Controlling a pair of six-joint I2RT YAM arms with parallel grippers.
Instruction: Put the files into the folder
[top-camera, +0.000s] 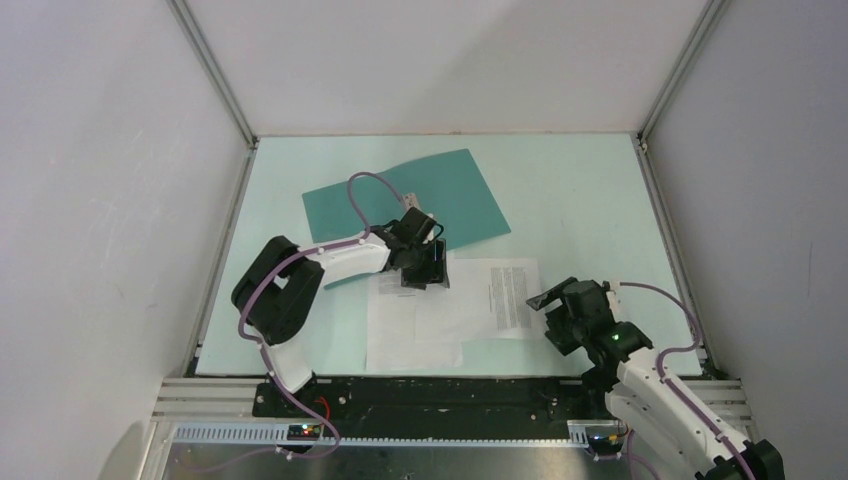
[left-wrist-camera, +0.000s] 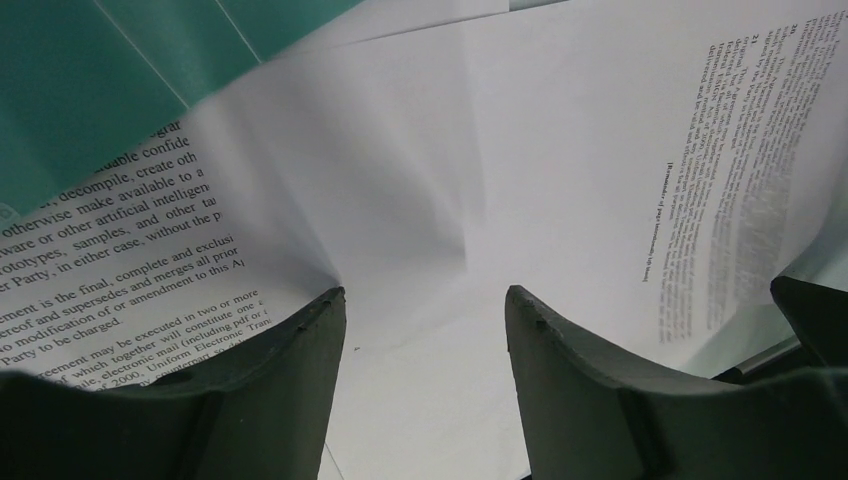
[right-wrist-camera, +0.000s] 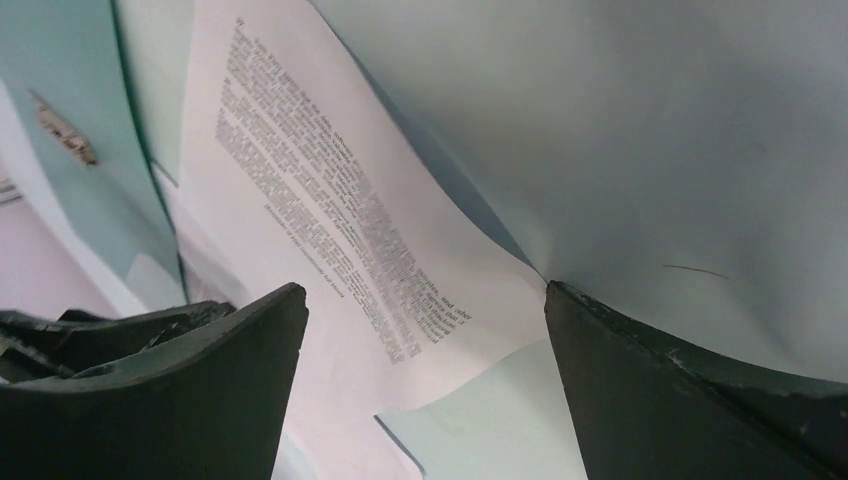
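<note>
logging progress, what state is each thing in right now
folder: open, lying flat
files: overlapping, lying loose, not yet inside folder
left tool: open, over files
right tool: open, at files' right edge

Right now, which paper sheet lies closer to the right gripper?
The right-hand sheet, showing a dark text block near its right edge; the other sheet lies further left, by the left gripper.
</note>
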